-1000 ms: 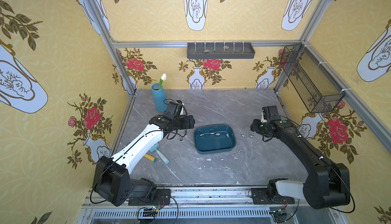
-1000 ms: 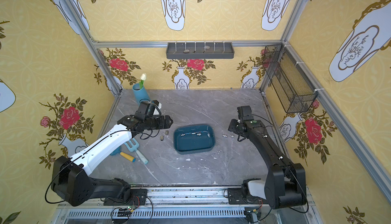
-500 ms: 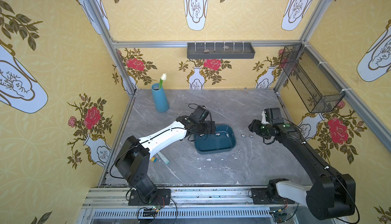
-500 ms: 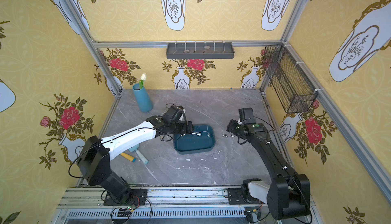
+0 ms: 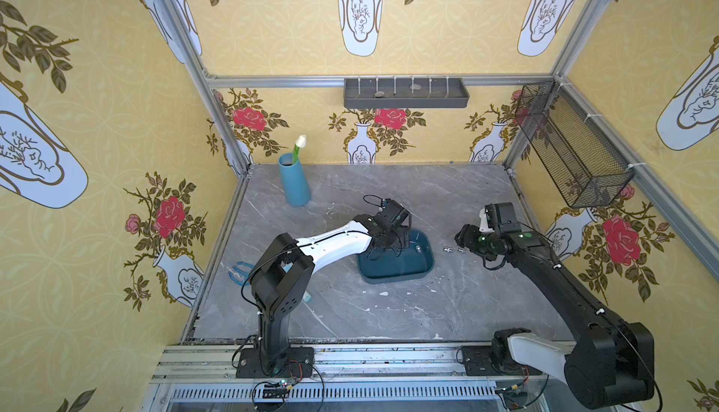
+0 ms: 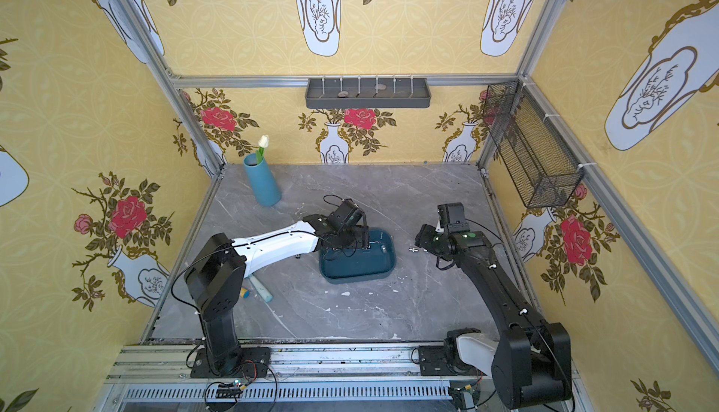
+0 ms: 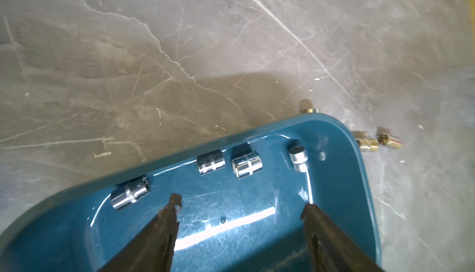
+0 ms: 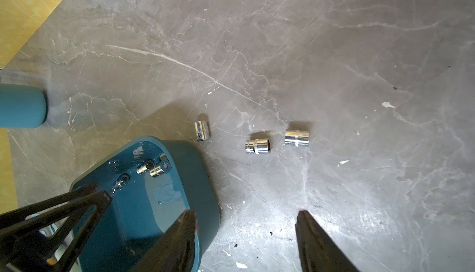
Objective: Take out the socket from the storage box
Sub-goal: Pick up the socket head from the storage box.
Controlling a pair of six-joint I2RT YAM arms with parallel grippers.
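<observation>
The storage box (image 5: 404,270) is a shallow teal-blue tub in mid-table, seen in both top views (image 6: 362,268). In the left wrist view several chrome sockets lie along one wall of the storage box (image 7: 334,180); one socket (image 7: 246,164) lies just ahead of my left gripper (image 7: 243,204). That gripper hangs open over the box floor with nothing between its fingers. My right gripper (image 8: 246,215) is open and empty above the table, beside the box's right end (image 8: 159,206). Five sockets lie on the table outside the box, the nearest at the box's corner (image 8: 202,130).
A blue vase (image 5: 294,180) with a white flower stands at the back left. A grey compartment tray (image 5: 405,93) hangs on the back wall and a black mesh basket (image 5: 572,145) on the right wall. Hand tools (image 6: 260,289) lie by the left arm's base.
My left arm has swung from the left side of the table to over the storage box, its jaws narrowing a little. The right gripper has stayed nearly in place.
</observation>
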